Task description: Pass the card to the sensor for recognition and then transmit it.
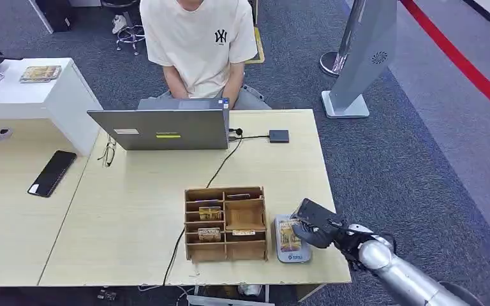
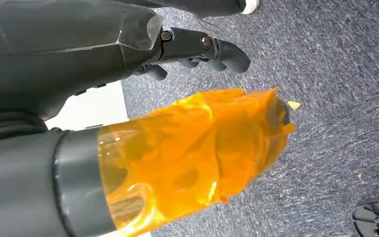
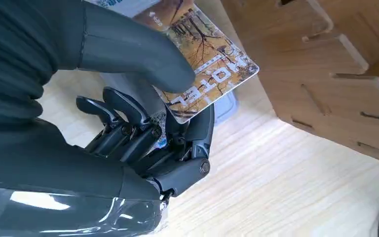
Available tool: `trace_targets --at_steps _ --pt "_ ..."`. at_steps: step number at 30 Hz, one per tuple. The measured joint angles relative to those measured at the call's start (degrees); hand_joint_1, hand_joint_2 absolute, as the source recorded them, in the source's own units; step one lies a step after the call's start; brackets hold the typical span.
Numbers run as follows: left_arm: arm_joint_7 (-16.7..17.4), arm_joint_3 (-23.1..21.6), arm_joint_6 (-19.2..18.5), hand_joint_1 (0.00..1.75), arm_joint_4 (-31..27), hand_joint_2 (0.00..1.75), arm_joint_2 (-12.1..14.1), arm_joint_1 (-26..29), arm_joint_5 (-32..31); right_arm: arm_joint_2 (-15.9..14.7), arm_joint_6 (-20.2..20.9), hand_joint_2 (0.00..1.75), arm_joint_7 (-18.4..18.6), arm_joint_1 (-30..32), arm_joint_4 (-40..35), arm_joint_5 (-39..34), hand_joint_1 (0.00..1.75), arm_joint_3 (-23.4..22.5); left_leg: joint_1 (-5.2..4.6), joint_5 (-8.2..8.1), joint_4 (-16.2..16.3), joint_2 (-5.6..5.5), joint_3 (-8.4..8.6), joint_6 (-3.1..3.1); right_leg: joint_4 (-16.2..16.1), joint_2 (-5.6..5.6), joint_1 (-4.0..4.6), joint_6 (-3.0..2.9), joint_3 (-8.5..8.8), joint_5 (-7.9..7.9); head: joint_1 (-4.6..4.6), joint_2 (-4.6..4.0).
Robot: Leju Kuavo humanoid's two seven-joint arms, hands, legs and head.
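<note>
One card [image 3: 205, 69] is being pinched between thumb and fingers [image 3: 197, 128] of the right hand [image 1: 319, 228] over the sensor [image 1: 291, 240]; slippage is being risked by the edge-only hold.

Grey-blue carpet [image 1: 395, 159] runs across the floor, with a red stripe [image 1: 466, 64] cutting diagonally at the far right. A pale wooden tabletop [image 1: 134, 217] sits centre, and a second one [image 1: 6, 210] butts up against it on the left. Beyond that stands a white cabinet [image 1: 51, 95]. Off to the right, a tall grey panel on a flat base [image 1: 357, 70] leans over the carpet. Even, soft light throughout.
</note>
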Motion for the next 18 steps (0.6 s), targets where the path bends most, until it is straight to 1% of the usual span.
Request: trace_targets --at_steps 9,18 --pt "-0.6 0.0 0.3 0.00 0.0 0.00 0.0 0.1 0.6 -1.6 1.6 1.75 -1.3 -2.4 -0.5 -1.7 1.75 -1.2 0.00 0.00 0.0 0.00 0.00 0.00 0.0 0.00 0.00 0.00 0.00 0.00 0.00 0.00" --pt "-0.6 0.0 0.3 0.00 0.0 0.00 0.0 0.1 0.7 -1.7 2.3 1.75 -1.5 -2.9 -0.5 -2.2 1.75 -1.1 0.00 0.00 0.0 0.00 0.00 0.00 0.0 0.00 0.00 0.00 0.00 0.00 0.00 0.00"
